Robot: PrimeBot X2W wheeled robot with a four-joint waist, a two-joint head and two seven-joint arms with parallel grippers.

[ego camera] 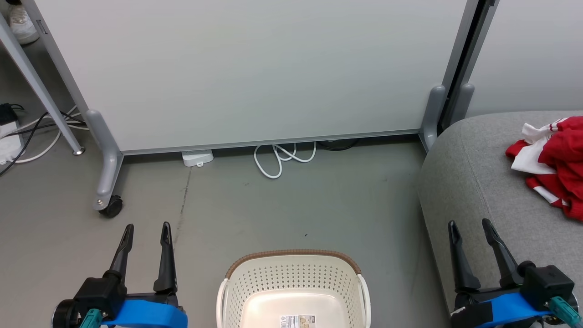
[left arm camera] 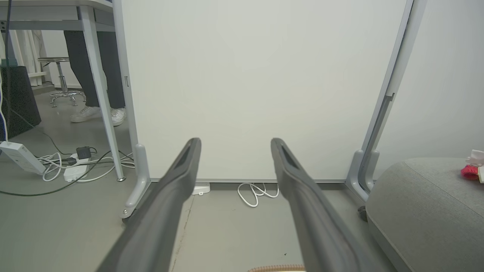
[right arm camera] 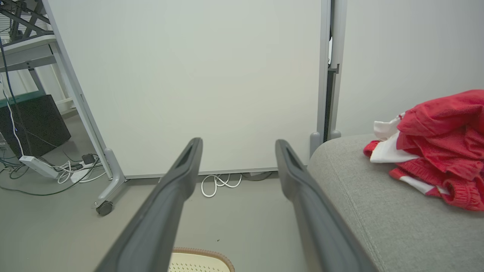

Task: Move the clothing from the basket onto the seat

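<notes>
The red-and-white clothing [ego camera: 553, 164] lies heaped on the grey seat [ego camera: 473, 182] at 3 o'clock in the head view. It is well apart from the basket [ego camera: 273, 278], which stands on the floor [ego camera: 319, 205] at 6 o'clock with a sticker [ego camera: 297, 320] on its bottom. The left claw [ego camera: 148, 225] at 8 o'clock and the right claw [ego camera: 469, 222] at 4 o'clock both hover spread wide, gripping nothing. A white panel [ego camera: 255, 68] stands at 12 o'clock, with a cable [ego camera: 282, 159] at its foot.

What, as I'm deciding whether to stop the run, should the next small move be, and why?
Probably none; the job looks done: the basket looks empty, the clothing lies on the seat, and the left gripper and right gripper stand open, holding nothing.
</notes>
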